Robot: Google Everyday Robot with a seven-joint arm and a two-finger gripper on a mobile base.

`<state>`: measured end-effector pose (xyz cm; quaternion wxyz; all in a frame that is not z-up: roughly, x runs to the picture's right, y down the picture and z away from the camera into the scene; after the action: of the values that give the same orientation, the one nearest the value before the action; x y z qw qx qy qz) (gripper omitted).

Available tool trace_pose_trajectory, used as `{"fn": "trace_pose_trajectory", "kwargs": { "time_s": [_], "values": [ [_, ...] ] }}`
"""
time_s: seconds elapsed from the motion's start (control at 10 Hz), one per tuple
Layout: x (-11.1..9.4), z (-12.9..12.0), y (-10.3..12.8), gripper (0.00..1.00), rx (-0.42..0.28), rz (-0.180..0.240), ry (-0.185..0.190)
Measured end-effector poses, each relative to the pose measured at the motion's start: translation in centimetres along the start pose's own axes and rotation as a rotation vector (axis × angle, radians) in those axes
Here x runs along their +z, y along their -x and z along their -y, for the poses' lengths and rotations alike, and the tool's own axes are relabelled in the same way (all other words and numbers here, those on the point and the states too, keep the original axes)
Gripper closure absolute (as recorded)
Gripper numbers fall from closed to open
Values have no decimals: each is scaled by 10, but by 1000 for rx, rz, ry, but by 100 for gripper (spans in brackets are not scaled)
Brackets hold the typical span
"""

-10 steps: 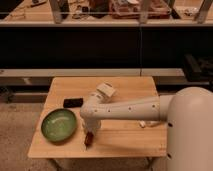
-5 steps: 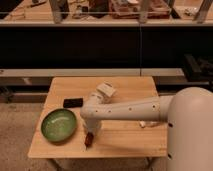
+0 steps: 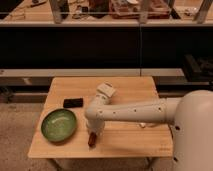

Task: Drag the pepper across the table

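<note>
A small dark red pepper (image 3: 92, 140) lies on the wooden table (image 3: 125, 140) near its front edge, right of the green bowl. My gripper (image 3: 94, 131) hangs from the white arm that reaches in from the right, pointing down right over the pepper's upper end and touching or nearly touching it. The arm's wrist hides the top of the pepper.
A green bowl (image 3: 58, 124) sits at the table's front left. A black flat object (image 3: 73, 102) lies behind it. A white crumpled object (image 3: 105, 90) sits mid-table behind the arm. A small pale item (image 3: 144, 124) lies at the right. Dark shelving runs behind the table.
The gripper and pepper have moved a little to the right near the front edge.
</note>
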<state>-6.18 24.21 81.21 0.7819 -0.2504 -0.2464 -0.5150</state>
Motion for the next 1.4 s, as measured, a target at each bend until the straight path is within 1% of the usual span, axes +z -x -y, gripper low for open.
{"fn": "trace_pose_trajectory", "kwargs": {
  "time_s": [0.1, 0.5, 0.8, 1.1, 1.4],
  "values": [
    [-1, -5, -2, 100, 11, -4, 2],
    [-8, -37, -15, 100, 62, -34, -8],
    [-12, -52, -25, 100, 72, -51, -2],
    [-14, -70, -32, 100, 86, -57, 6],
    [-14, -91, -36, 100, 104, -51, 17]
  ]
}}
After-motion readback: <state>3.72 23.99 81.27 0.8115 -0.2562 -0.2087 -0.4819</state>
